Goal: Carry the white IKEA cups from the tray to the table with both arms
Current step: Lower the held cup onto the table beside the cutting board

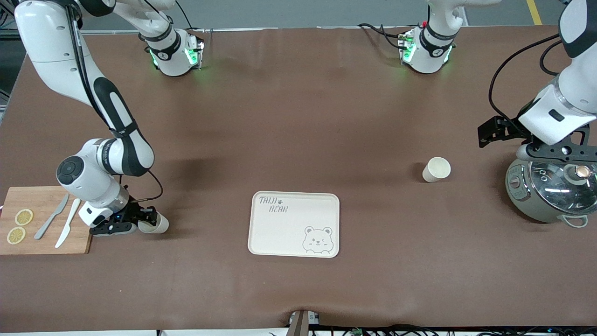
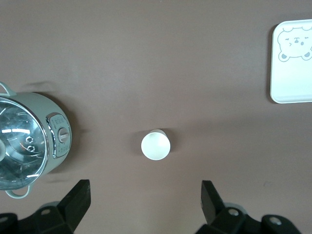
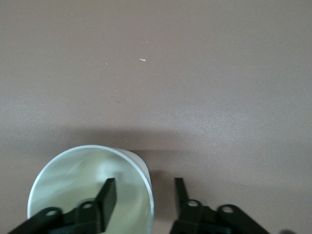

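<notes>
One white IKEA cup (image 1: 156, 225) stands on the table between the cutting board and the bear tray (image 1: 261, 242). My right gripper (image 1: 148, 219) is low at this cup (image 3: 87, 180), open, with one finger inside the rim and one outside; neither touches the wall. A second white cup (image 1: 436, 169) stands upright toward the left arm's end, farther from the front camera than the tray. My left gripper (image 1: 489, 132) hangs open and empty in the air between that cup (image 2: 156, 145) and the pot.
A grey-green pot with a glass lid (image 1: 545, 196) sits at the left arm's end, under the left wrist. A wooden cutting board (image 1: 42, 196) with two knives and lemon slices lies at the right arm's end. The tray (image 2: 292, 78) holds nothing.
</notes>
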